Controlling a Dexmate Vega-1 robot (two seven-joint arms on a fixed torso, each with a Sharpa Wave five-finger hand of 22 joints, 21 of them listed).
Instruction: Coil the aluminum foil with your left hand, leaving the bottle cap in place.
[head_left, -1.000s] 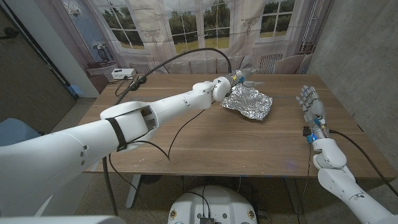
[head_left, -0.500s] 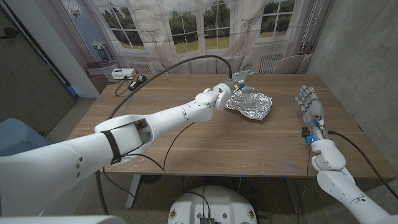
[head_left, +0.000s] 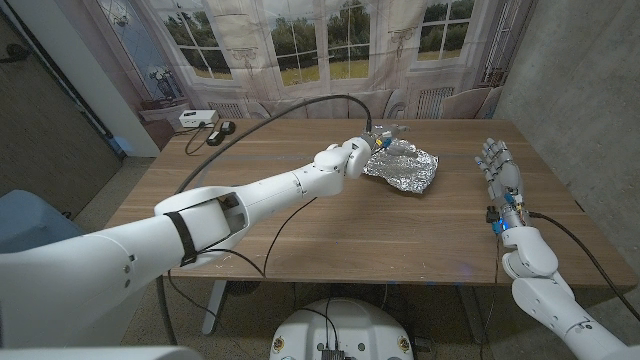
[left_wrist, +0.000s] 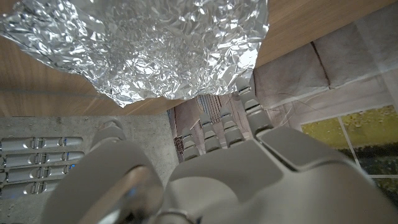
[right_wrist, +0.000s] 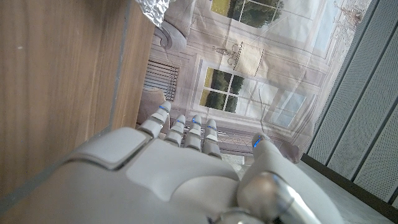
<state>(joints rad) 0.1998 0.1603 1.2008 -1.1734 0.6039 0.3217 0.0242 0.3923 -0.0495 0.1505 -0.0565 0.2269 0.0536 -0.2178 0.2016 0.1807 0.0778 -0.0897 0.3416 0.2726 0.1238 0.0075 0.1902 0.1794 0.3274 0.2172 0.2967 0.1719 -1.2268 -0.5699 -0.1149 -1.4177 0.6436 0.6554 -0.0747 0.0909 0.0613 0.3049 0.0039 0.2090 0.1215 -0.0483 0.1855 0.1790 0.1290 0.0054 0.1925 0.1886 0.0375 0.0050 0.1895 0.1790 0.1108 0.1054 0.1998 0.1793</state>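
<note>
Nearest, along the front edge of the wooden table: a broad band of bare wood, open from one side to the other, crossed by the left and right arms slanting in from the near corners and by dark cable. At the right side, close to the table's right edge and well apart from everything else: one right hand, fingers straight and spread, holding nothing, pointing away from the robot; same straight, slightly parted fingers in its own wrist view. Farther in, right of centre: one sheet of aluminum foil, crumpled, lying on the wood, long axis roughly across the table and slanting from far left to near right, broad end towards the right hand, bare wood between them. In the left wrist view, foil a wide wrinkled sheet with a ragged edge. At the foil's far left end: one left hand, over that edge; fingers straight and reaching up to the foil's rim in the wrist view, yet cannot tell whether gripping the sheet or merely beside it. Little room past the foil to the table's far edge. Arching over the far half: one dark cable. At the far left corner: one white box and, just beside it, two small black objects.
</note>
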